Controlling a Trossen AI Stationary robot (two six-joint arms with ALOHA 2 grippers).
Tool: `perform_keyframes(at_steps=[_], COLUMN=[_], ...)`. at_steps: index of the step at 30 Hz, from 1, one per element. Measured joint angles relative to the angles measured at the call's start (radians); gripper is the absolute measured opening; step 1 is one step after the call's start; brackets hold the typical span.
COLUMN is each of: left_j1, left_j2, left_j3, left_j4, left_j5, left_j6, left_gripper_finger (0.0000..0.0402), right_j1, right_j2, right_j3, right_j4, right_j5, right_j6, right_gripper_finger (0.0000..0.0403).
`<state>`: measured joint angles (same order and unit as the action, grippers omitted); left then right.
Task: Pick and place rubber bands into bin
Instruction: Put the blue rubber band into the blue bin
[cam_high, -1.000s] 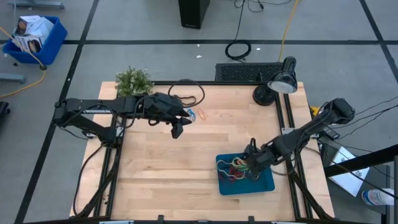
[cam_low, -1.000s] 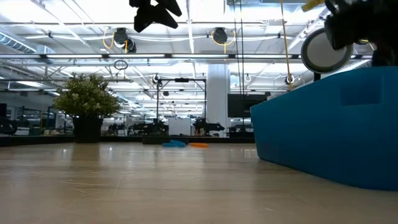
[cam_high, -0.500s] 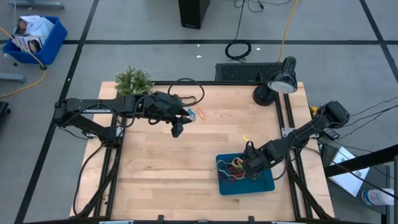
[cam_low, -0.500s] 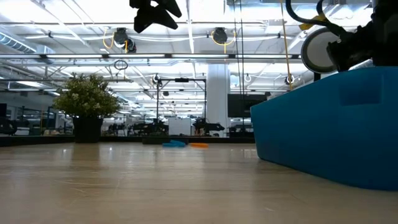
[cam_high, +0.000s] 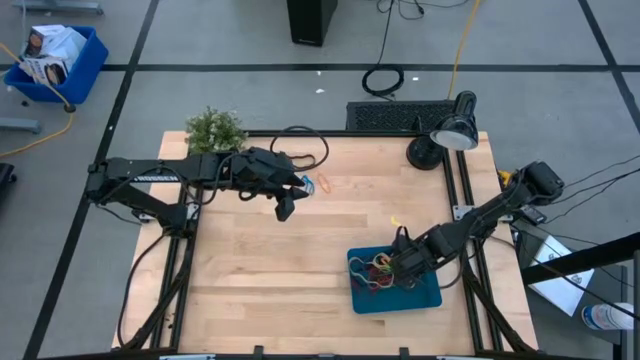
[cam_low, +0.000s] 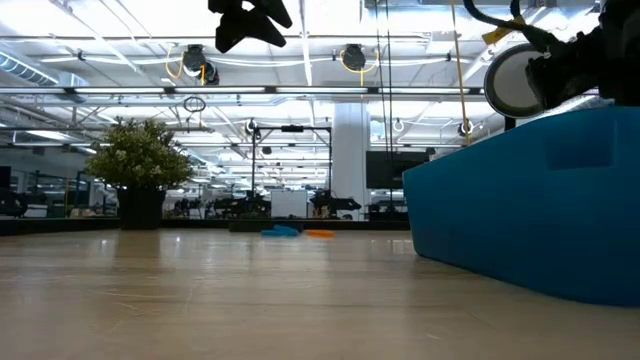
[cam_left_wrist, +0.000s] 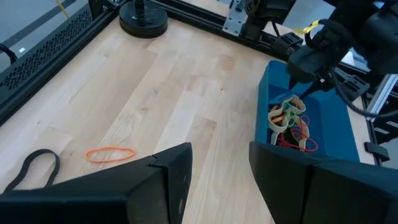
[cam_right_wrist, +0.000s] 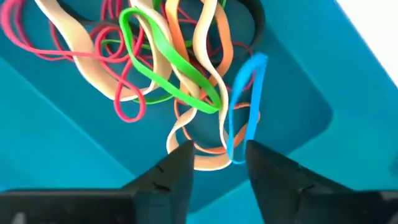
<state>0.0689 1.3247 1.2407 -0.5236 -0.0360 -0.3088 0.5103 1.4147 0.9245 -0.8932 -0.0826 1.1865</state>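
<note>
Your right gripper (cam_high: 402, 266) sits low over the bin (cam_high: 428, 295), the teal tray at the near right of the table. In the right wrist view its fingers (cam_right_wrist: 177, 163) stand apart with a gap between them, and a blue band (cam_right_wrist: 242, 106) lies in line with that gap among the pile of rubber bands (cam_right_wrist: 168, 74) already in the tray. The band appears to rest on the tray floor and on the tangle, not pinched, so I judge the gripper released; whether a finger touches the band cannot be told.

Your left gripper (cam_high: 285, 208) hangs over the far left part of the table, well apart from the bin, fingers spread and holding nothing.

The relation that governs the next pick: loose bands remain on the wood at the far side. An orange band (cam_left_wrist: 110, 154) lies flat just ahead of the left gripper, its long axis running roughly crosswise to the fingers as that camera shows it. A black band (cam_left_wrist: 38, 163) lies just beside it, partly cut off by the gripper body. In the high view the orange band (cam_high: 326, 184) shows near the left gripper on its right, with something blue (cam_high: 304, 184) next to it. These lie some way from the right gripper, with open table between. Judgement: the left arm is plainly the nearer one for these; the right arm would have to cross part of the table.
</note>
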Motion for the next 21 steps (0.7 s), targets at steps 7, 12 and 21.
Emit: perform_keyframes(at_steps=[7,12,21], left_j1=[0.0,0.011,0.125], left_j2=[0.001,0.053,0.262], left_j3=[0.0,0.001,0.0], left_j4=[-0.008,-0.054,-0.09], left_j5=[0.0,-0.025,-0.048], left_j6=[0.0,-0.014,-0.005], left_gripper_finger=[0.0166,0.0166,0.0165], right_j1=[-0.002,-0.012,-0.065], right_j2=[-0.129,-0.257,-0.359], right_j3=[0.0,0.0,0.0], right_j4=[-0.002,0.036,0.319], right_j5=[0.114,0.304,0.475], right_j6=[0.068,0.08,-0.192], right_gripper_finger=[0.0175,0.0177,0.0175])
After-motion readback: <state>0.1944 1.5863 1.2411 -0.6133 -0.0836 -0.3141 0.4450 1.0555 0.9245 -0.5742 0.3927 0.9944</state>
